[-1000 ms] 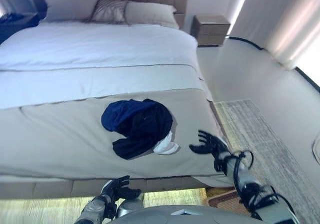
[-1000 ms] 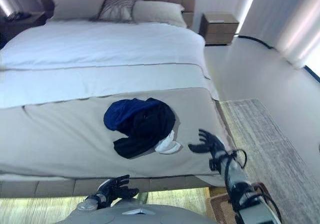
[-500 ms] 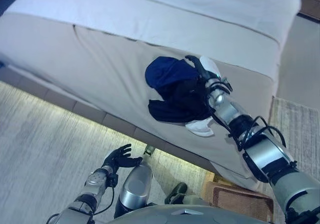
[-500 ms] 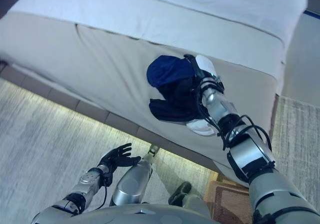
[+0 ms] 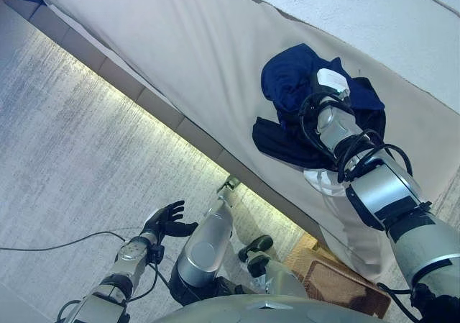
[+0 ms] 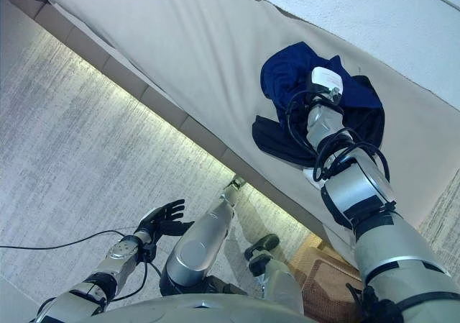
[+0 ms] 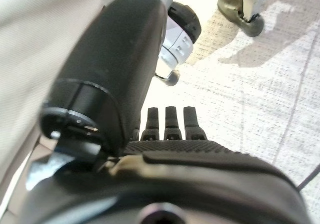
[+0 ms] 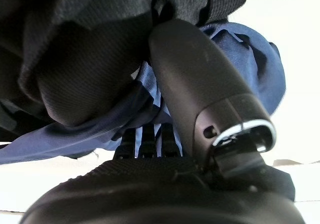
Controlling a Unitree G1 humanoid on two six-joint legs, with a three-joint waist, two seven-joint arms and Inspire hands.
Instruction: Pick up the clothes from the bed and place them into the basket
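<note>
A heap of clothes (image 5: 287, 85), blue cloth over black (image 6: 277, 142), lies on the beige bed cover (image 5: 180, 49) near the bed's foot edge. A white garment (image 5: 323, 183) pokes out beneath the heap. My right hand (image 5: 332, 82) sits on top of the heap. In the right wrist view its thumb (image 8: 195, 79) presses on the cloth and its fingers (image 8: 145, 136) dig into bunched blue folds (image 8: 250, 49), not yet pinching them. My left hand (image 5: 164, 221) hangs open low over the floor, holding nothing, its fingers (image 7: 167, 121) straight.
A brown woven basket (image 5: 338, 285) stands on the floor by the bed's corner, below my right arm. The bed's lit base edge (image 5: 144, 96) runs diagonally above grey carpet (image 5: 65, 143). A white sheet (image 5: 374, 6) covers the far part of the bed.
The camera has swung down and tilted. My right hand went from open beside the heap onto it and is starting to close, still wide open. The left hand stayed low and open.
</note>
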